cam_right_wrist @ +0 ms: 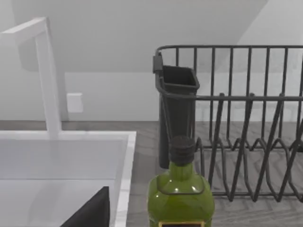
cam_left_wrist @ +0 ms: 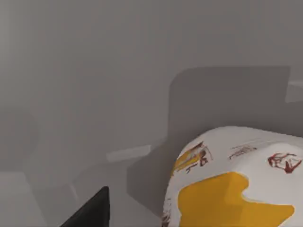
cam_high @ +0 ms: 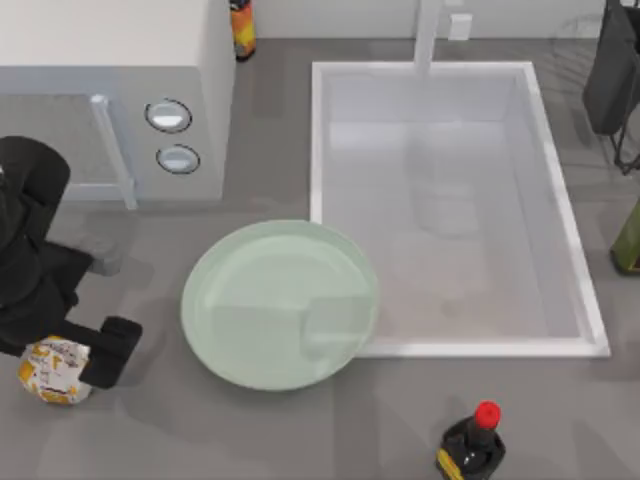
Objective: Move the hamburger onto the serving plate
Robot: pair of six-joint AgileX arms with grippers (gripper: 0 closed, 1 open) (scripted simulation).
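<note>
The hamburger, a small lump in white paper with orange-yellow print, lies on the table at the near left corner. My left gripper is down over it and open. One dark finger stands just right of the wrap; the other is hidden under the arm. In the left wrist view the hamburger looms close beside one fingertip. The serving plate, large, round and pale mint green, rests bare to the right of the hamburger. My right arm is parked at the far right, one fingertip showing.
A white sink basin with a faucet touches the plate's right side. A white appliance stands behind the plate. A red-capped sauce bottle is at the front, a green bottle and dark dish rack at far right.
</note>
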